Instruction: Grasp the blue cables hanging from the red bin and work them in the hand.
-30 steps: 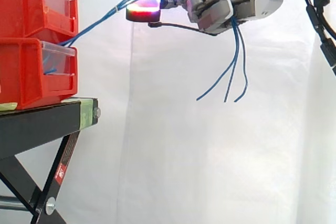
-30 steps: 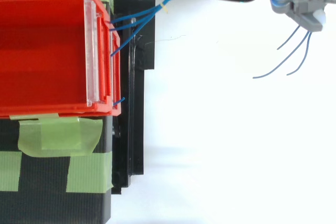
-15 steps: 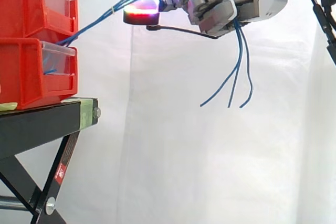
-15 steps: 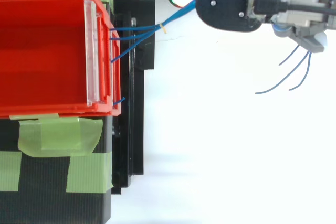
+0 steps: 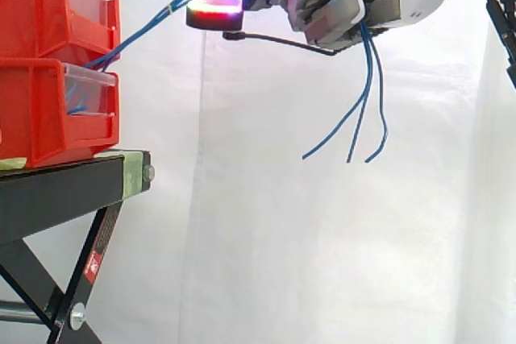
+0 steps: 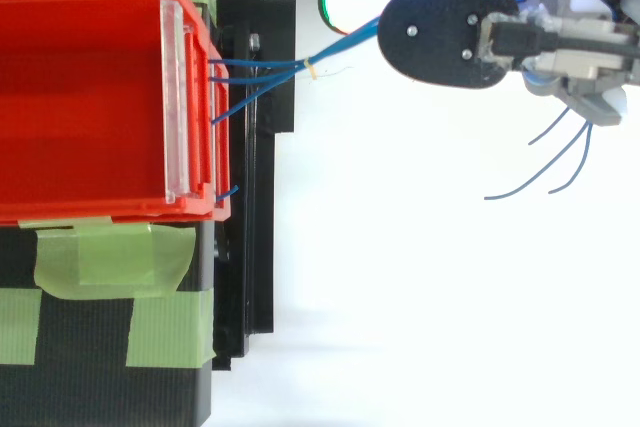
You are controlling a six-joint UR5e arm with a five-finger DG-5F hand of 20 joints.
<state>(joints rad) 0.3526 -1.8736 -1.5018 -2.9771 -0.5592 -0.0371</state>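
Several thin blue cables (image 5: 153,23) run from the front of the stacked red bins (image 5: 48,62) up and to the right into my hand (image 5: 339,2). In the top view the blue cables (image 6: 290,65), tied by a small band, leave the red bin (image 6: 90,97) toward the hand (image 6: 520,42). My fingers are curled round the bundle near the side view's top edge. The loose cable ends (image 5: 359,110) dangle below the palm. One fingertip pad (image 5: 214,15) glows red and points at the bins.
The bins stand on a black stand (image 5: 64,191) with green tape (image 6: 110,257) on its top. A white curtain hangs behind. Open air lies below the hand and right of the stand.
The hand has stayed at about the same height in the side view and slid down the top view, carrying the cables along. Its hold is unchanged.
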